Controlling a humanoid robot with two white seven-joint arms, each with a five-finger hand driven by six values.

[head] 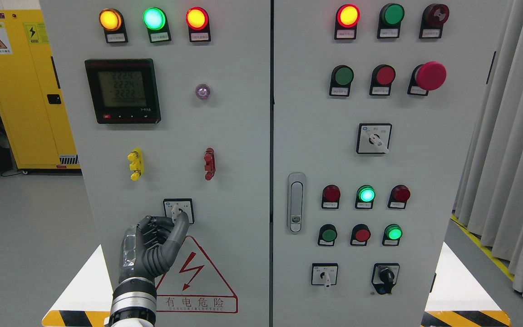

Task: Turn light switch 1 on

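Observation:
A small white rotary switch (178, 210) sits on a square plate low on the left cabinet door (239, 190). My left hand (164, 227) comes up from the bottom left. Its thumb and curled fingers (180, 223) pinch the switch's knob, partly hiding it. Above, three indicator lamps glow orange (110, 19), green (154, 18) and red-orange (196, 18). The right arm does not show.
A digital meter (122, 91), a yellow terminal (135, 164) and a red terminal (209, 163) are above the switch. The right door (425, 159) carries lamps, push buttons, a red mushroom stop button (430, 76), rotary switches and a door handle (296, 202). A yellow cabinet (21, 91) stands at left, curtains (515, 159) at right.

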